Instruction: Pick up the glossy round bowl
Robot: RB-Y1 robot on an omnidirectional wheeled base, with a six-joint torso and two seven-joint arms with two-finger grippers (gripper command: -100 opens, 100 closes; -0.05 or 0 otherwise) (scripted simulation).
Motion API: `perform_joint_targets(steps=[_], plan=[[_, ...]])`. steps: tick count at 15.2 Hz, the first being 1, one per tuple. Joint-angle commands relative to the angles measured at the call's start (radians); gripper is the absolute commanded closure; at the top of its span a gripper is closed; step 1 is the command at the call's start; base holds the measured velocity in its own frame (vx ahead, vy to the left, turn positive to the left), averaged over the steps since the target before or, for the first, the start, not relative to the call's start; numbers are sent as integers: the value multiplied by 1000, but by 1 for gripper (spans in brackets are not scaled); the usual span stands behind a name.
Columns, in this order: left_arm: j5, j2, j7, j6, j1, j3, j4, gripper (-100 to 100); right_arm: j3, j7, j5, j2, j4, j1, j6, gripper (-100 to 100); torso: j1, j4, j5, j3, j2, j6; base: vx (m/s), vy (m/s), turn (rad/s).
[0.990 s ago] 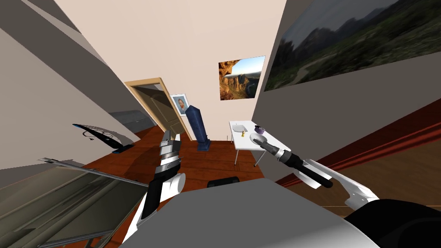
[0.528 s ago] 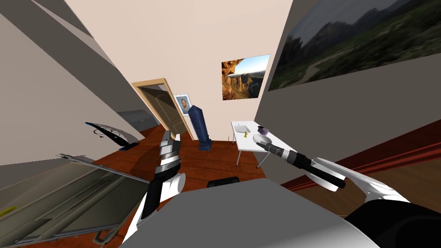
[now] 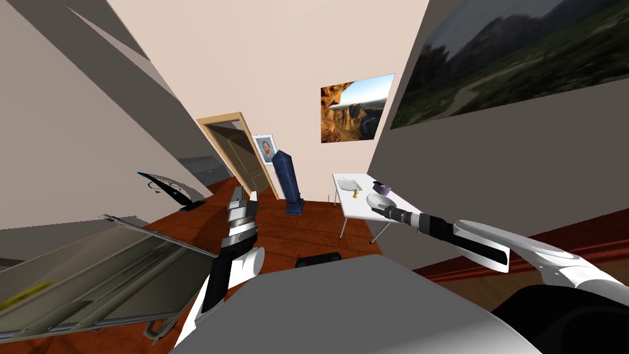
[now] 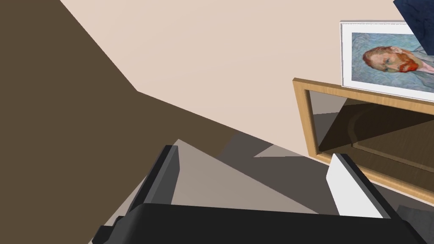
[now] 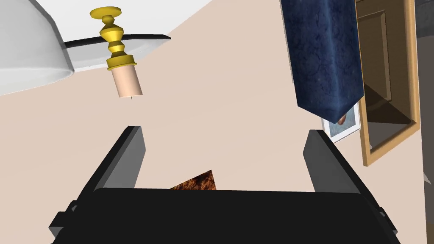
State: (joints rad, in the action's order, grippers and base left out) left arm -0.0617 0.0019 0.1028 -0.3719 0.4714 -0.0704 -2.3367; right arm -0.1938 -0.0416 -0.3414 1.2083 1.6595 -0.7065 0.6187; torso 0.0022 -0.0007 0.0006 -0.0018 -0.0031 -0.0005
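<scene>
A white worktop [image 3: 362,209] stands against a wall on a reddish wooden floor [image 3: 295,233]. The glossy round bowl [image 5: 29,51], pale grey-white, sits near the worktop's front edge. The right arm reaches out towards it. The right tool [image 5: 226,156] is open, its two fingers spread wide with nothing between them. In the right wrist view the bowl lies just outside one finger, not between the pair, and it is unclear whether the finger touches it. A yellow candlestick [image 5: 116,46] holding a pale candle stands on the worktop near the bowl. Farther back on the worktop are a small purple bowl [image 3: 382,189] and a white dish [image 3: 348,184]. A tall dark blue column [image 3: 289,181] stands on the floor near a wooden door [image 3: 242,163], well apart from the worktop. The left arm is raised over the floor, away from the worktop, and the left tool [image 4: 256,182] is also open, holding nothing
</scene>
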Motion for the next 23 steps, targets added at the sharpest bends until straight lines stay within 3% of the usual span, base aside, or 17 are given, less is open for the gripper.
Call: perform_joint_targets(steps=[1,11,14,16,23], plan=[[0,0,0,0,0,0,0,0,1,9,-28,50,-50,-25,11,-100,0,0,0,0,0,0,58,35,99],[0,0,0,0,0,0,0,0,26,30,-122,268,-201,-115,42,-100,0,-1,0,-2,-3,0,69,28,74],[0,0,0,0,0,0,0,0,34,34,-139,311,-227,-134,50,-100,-1,-1,0,-1,-2,0,66,14,66],[0,0,0,0,0,0,0,0,55,41,-170,367,-271,-172,64,-100,-1,-1,0,-1,-2,0,85,19,82],[0,0,0,0,0,0,0,0,91,50,-208,449,-323,-227,86,-100,-1,0,0,-1,-1,0,62,9,55]])
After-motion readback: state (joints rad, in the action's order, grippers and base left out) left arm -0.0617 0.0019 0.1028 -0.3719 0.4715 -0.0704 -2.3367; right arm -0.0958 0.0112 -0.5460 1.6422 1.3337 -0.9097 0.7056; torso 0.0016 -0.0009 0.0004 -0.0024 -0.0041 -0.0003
